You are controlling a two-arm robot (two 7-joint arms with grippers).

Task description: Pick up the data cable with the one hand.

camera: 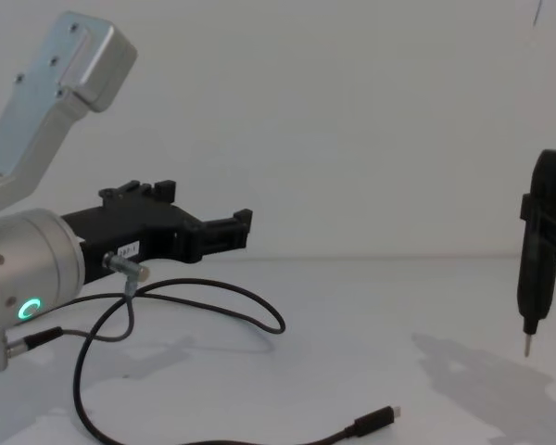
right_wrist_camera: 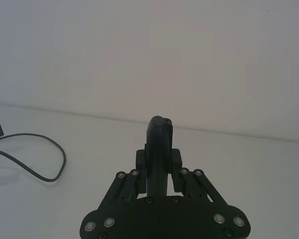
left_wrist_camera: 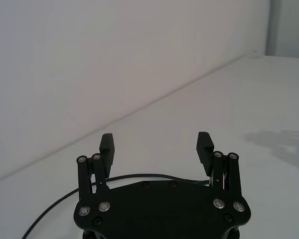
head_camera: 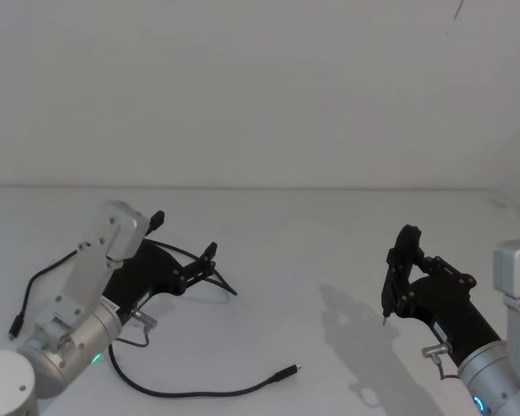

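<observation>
One data cable (camera: 366, 426) lies loose; left gripper (left_wrist_camera: 156, 144) gapes empty; right gripper (right_wrist_camera: 159, 162) clamps one pen-like tool (camera: 536, 269).

With left pincer (left_wrist_camera: 156, 144) agape, right pincer (right_wrist_camera: 158, 164) clamps a tool (right_wrist_camera: 159, 130).

cable (head_camera: 282, 374): black, thin, loosely looped, lower left to lower centre. left gripper (head_camera: 186, 236): black, jaws apart, over loop.
</observation>
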